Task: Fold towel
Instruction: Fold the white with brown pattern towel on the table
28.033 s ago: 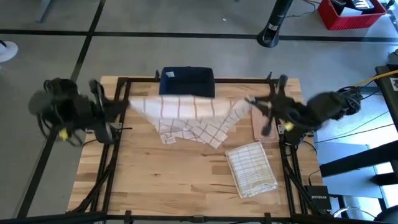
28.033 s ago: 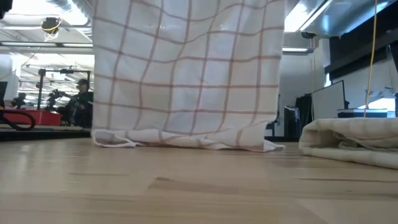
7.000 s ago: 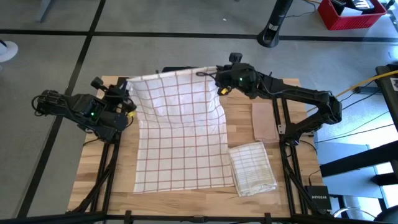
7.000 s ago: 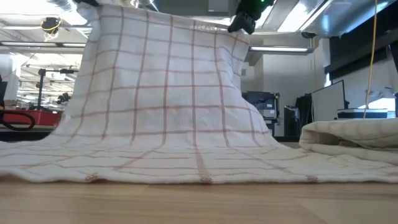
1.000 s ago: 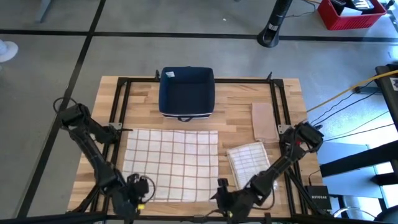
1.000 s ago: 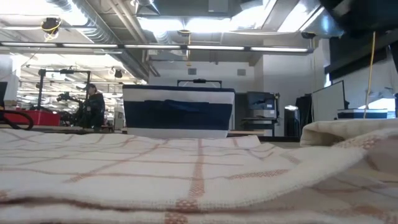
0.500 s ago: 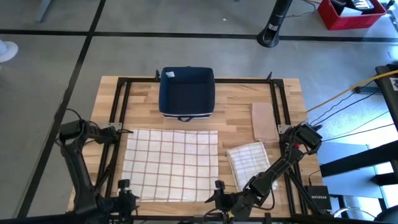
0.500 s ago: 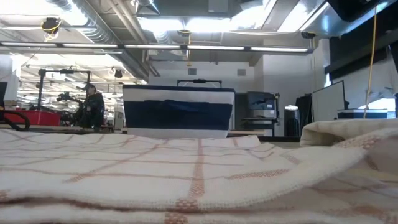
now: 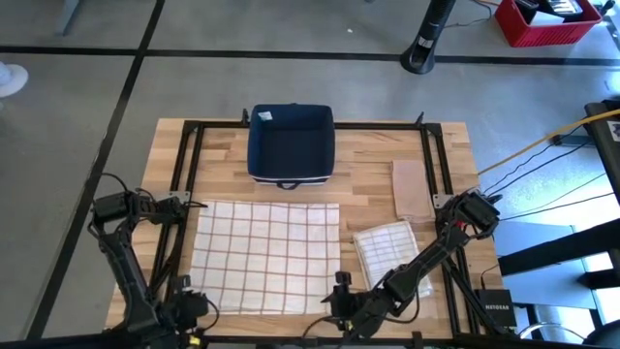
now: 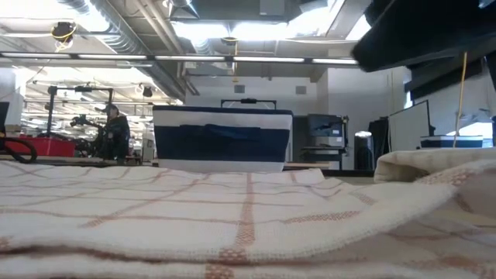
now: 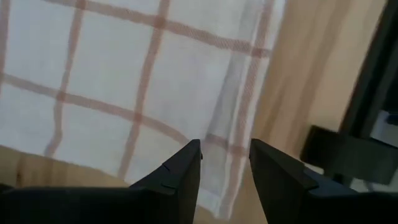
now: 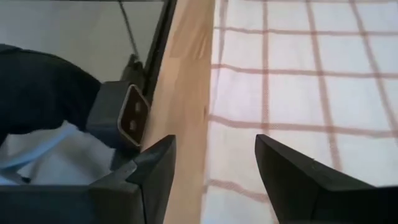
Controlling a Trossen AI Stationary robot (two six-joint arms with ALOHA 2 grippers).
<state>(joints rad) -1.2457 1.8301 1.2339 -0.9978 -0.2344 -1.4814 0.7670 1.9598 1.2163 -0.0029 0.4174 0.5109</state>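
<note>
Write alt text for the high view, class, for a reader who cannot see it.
A checked towel lies spread flat on a wooden table, with the left gripper and right gripper open at its near corners. Behind it sits a navy bin; a folded towel lies beside it.

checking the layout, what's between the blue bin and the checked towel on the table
Only bare wood: in the high view a strip of table separates the blue bin from the flat checked towel.

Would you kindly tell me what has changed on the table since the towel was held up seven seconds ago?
The checked towel was folded toward the near edge and released; it lies flat. Both end effectors, left and right, are open at its near corners. The blue bin, folded cloth and tan cloth stayed put.
</note>
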